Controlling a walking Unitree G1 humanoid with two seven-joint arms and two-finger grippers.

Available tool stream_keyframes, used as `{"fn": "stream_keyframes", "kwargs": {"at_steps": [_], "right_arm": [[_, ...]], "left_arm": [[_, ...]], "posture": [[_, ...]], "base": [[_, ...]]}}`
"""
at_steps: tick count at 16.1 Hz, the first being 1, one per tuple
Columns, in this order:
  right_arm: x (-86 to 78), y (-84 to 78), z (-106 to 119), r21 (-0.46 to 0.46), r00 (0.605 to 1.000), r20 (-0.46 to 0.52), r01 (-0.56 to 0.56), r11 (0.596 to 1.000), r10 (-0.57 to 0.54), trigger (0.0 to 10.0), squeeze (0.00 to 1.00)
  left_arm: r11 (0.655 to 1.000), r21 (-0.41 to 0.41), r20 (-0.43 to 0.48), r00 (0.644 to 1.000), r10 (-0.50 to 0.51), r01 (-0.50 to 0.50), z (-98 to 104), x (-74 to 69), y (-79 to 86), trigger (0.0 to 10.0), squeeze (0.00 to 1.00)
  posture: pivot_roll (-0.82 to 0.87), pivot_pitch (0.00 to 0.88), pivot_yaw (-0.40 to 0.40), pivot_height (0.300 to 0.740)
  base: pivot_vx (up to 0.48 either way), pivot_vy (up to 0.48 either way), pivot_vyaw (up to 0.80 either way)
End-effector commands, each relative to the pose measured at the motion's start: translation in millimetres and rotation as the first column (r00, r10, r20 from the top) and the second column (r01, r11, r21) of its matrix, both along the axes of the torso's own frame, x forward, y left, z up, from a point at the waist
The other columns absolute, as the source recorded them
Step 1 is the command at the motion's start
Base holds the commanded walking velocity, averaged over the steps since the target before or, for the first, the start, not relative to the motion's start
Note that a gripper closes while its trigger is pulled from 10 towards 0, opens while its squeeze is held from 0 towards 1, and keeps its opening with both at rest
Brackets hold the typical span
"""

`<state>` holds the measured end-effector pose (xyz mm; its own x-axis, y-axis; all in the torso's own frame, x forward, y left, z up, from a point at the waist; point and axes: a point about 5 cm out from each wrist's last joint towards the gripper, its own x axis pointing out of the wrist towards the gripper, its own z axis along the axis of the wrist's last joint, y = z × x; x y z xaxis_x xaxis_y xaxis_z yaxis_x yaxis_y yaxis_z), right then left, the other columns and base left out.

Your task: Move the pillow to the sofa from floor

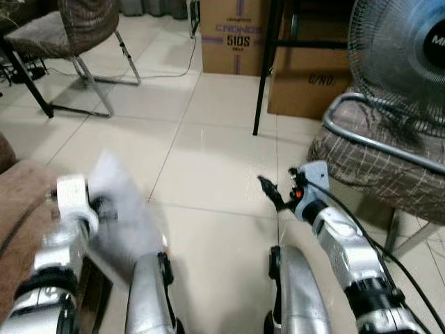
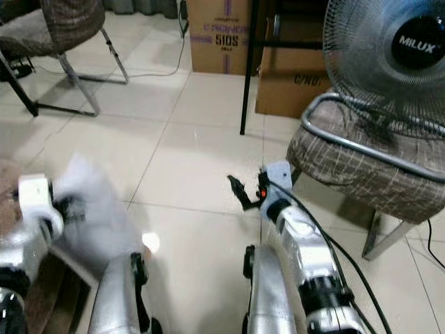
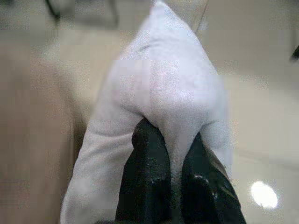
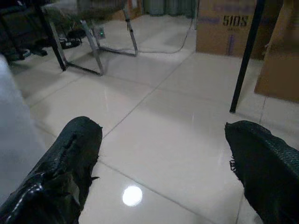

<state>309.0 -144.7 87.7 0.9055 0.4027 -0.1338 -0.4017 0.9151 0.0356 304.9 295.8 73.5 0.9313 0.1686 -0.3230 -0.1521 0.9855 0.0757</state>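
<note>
A white pillow [image 1: 124,221] hangs blurred above the tiled floor, just right of the brown sofa [image 1: 24,198] at the left edge. My left gripper [image 3: 170,135] is shut on it, pinching a fold of the pillow [image 3: 163,84] between its black fingers [image 3: 147,158]. My right gripper [image 1: 270,189] is held out over the bare tiles at centre right. It is open, with its fingers [image 4: 74,154] wide apart and nothing between them.
A chair with a checked cushion [image 1: 372,163] and a standing fan [image 1: 403,56] are close on the right. Cardboard boxes [image 1: 233,35] and a black table leg [image 1: 264,69] stand ahead. Another chair [image 1: 76,31] and a floor cable are at back left.
</note>
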Motion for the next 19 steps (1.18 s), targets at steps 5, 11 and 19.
{"fn": "stream_keyframes", "kwargs": {"at_steps": [5,11,19], "right_arm": [[-16.0,18.8,13,0.081,0.999,0.013,0.037,0.996,-0.038,10.0,0.00],[-22.6,21.3,22,0.113,0.992,0.001,0.126,0.986,-0.127,10.0,0.00],[-19.3,25.1,24,0.181,0.990,-0.074,0.129,0.975,-0.117,10.0,0.00]], "left_arm": [[0.958,0.240,0.311,0.922,-0.230,0.158,93,-0.6,-50.6,3.1,0.00],[0.984,0.144,0.338,0.930,-0.145,0.102,77,-37.4,-76.5,10.0,0.00],[0.977,0.196,0.296,0.945,-0.138,0.081,73,-41.2,-85.9,10.0,0.00]], "posture": [[-0.06,0.000,0.037,0.507],[-0.05,0.000,0.034,0.551],[-0.02,0.000,0.012,0.621]], "base": [[0.000,0.000,0.00],[0.000,0.000,0.00],[0.000,0.000,0.00]]}}
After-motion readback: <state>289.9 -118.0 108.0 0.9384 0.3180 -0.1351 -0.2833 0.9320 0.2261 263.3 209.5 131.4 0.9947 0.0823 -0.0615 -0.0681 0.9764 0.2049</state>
